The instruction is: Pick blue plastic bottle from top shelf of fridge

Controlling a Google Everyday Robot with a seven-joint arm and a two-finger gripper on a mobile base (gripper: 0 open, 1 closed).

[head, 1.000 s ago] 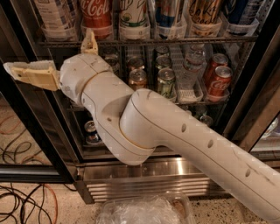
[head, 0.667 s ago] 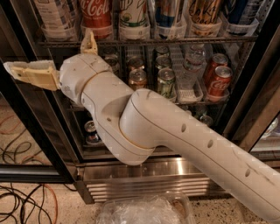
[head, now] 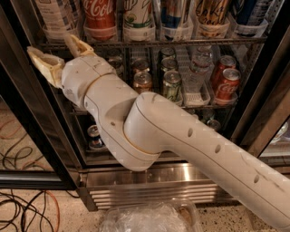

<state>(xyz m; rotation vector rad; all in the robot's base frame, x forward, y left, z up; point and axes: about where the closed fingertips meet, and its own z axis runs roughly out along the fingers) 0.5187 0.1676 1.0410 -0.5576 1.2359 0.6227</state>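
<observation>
The gripper (head: 52, 46) has partly closed — jaws spread, empty — and the blue plastic bottle (head: 55, 16) now stands just above them, ungrasped.

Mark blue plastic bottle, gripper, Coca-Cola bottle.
blue plastic bottle (head: 55, 13), camera view, on its checked label.
gripper (head: 49, 43), camera view, midway between its open fingertips, just below that bottle.
Coca-Cola bottle (head: 99, 12), camera view, on its red label.

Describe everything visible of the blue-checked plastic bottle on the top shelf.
The clear plastic bottle with the whitish, blue-checked label stands upright at the left end of the grey wire top shelf, seated in a clear cup beside the red Coca-Cola bottle. Its top is out of frame. The open cream two-finger gripper sits just below it.
</observation>
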